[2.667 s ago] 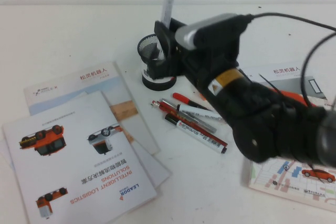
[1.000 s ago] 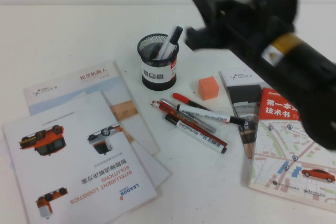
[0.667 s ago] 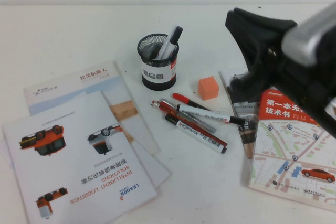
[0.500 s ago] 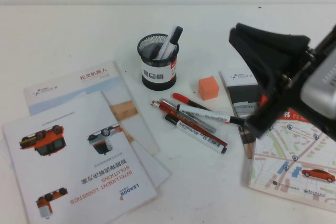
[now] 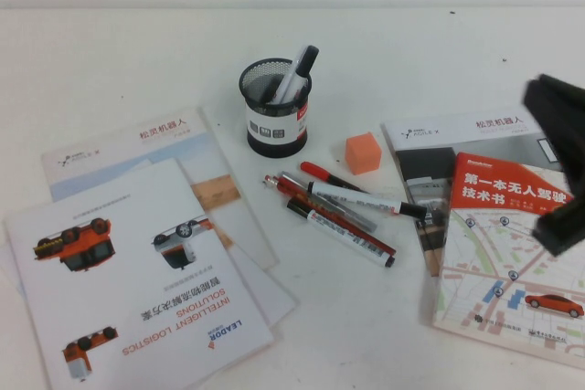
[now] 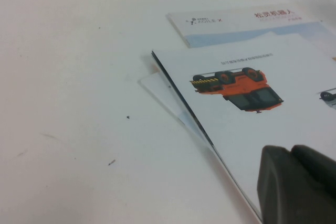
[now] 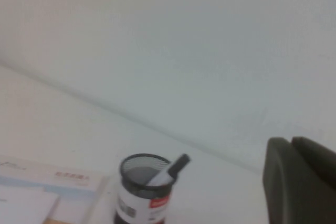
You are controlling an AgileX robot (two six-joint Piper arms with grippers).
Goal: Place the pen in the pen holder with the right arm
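Right jaws [image 5: 559,171] far from pen [image 5: 293,75] in holder [image 5: 274,108], left jaws [image 6: 296,184] in front of brochure [image 6: 262,108]

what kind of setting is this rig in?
Probably an office or lab desk: white table with robotics brochures, a mesh pen holder and loose pens. Right gripper at right edge; left gripper in front of brochures.

pen [image 7: 169,170] leaning in pen holder [image 7: 143,190], right pincer [image 7: 300,182] at frame edge

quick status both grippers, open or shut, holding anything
Left gripper: in front of the brochures, cannot tell.
Right gripper: at the table's right edge, cannot tell; the pen sits in the pen holder.
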